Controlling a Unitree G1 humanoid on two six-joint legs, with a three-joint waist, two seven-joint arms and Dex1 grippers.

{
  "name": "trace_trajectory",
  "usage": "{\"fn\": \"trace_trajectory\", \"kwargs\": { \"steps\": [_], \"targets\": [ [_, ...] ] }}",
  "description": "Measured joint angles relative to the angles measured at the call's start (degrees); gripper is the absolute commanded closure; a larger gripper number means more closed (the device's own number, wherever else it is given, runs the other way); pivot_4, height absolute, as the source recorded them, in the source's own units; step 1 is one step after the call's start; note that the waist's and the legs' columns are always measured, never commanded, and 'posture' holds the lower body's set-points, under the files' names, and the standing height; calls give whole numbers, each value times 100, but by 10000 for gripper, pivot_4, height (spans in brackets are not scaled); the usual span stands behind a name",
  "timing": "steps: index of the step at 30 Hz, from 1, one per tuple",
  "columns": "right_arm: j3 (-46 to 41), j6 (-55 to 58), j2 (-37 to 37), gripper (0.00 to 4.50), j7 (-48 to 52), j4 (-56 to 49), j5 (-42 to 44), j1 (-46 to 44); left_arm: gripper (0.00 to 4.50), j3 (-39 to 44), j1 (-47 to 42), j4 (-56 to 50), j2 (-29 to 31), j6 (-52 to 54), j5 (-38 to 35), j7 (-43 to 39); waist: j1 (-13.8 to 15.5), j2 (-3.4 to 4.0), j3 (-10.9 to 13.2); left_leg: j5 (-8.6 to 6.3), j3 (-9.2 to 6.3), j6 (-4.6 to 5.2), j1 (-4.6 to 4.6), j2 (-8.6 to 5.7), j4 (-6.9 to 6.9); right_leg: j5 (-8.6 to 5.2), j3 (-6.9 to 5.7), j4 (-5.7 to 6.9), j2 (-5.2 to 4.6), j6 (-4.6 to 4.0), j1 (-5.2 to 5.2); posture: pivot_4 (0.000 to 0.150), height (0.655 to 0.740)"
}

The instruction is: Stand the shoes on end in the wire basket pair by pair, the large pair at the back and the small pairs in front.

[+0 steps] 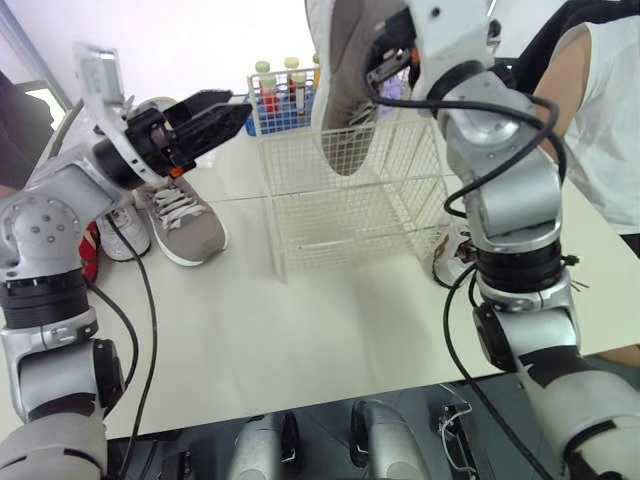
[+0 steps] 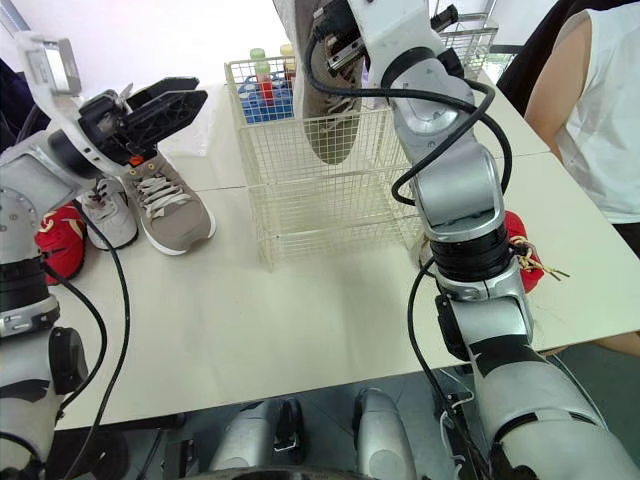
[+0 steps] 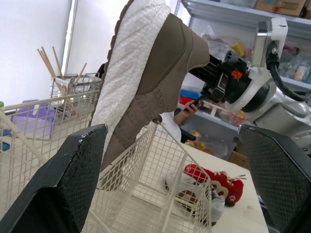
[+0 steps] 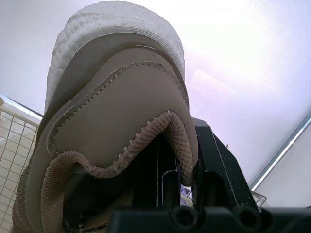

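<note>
My right gripper (image 1: pixel 385 52) is shut on the heel of a large tan shoe (image 1: pixel 340 90) with a white sole. It holds the shoe toe down over the back of the white wire basket (image 1: pixel 350 210), the toe dipping just inside the rim. The basket has nothing else in it. The matching tan shoe (image 1: pixel 182 222) lies on the table to the basket's left. My left gripper (image 1: pixel 238 110) hovers open above that shoe, pointing toward the basket with nothing between its fingers. In the left wrist view the held shoe (image 3: pixel 146 82) hangs over the basket (image 3: pixel 146 199).
A small white sneaker (image 1: pixel 125 238) and a red shoe (image 2: pixel 55 235) lie at the far left. Another small shoe (image 1: pixel 450 258) and a red shoe (image 2: pixel 520 250) lie right of the basket. A blue rack of bottles (image 1: pixel 280 100) stands behind it. A person (image 1: pixel 600 110) stands at the right.
</note>
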Motion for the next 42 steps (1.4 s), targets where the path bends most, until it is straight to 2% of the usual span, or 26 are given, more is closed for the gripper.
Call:
{"fn": "trace_trajectory", "kwargs": {
  "steps": [8,16,22,25,30,36,42],
  "targets": [
    [-22,-299,-165,44710,-67,139,-271,-11,0,0,0,-5,-11,0,1,4,6,0,1,0,0,0,-1,0,0,0,0,0,0,0,0,1500,7400],
    [-448,-275,-233,44710,-234,64,-533,-303,0,-194,-18,-4,-18,-12,190,-217,-3,1,1,0,4,0,-2,0,2,0,-1,0,0,0,0,1500,7400],
    [-473,-67,-129,44710,-222,53,-571,-202,0,-1116,-410,159,-259,-443,926,-948,13,1,1,0,14,0,-4,-2,4,0,-3,0,0,0,0,1500,7400],
    [-463,-106,-170,44710,-223,56,-668,-174,0,-1556,-902,582,-525,-767,1387,-1304,12,1,1,0,16,0,-5,-4,4,0,-4,1,0,0,0,1500,7400],
    [-460,-234,-250,44710,-217,119,-796,-172,0,-2155,-1245,1324,-781,-1388,2273,-1619,-12,2,1,1,18,0,-4,-4,3,0,-4,0,3,0,-1,1500,7400],
    [-447,-133,-242,44710,-37,239,-823,150,0,-2576,-1356,2055,-1054,-1668,3004,-1887,4,2,1,2,17,1,-5,-2,5,0,-3,0,3,1,2,1500,7400],
    [-375,379,-260,44710,221,228,-831,438,0,-2653,-1397,2036,-954,-1693,3368,-2190,-3,4,-1,2,13,1,-3,2,9,-1,-3,2,2,1,1,1500,7400]
  ]
}}
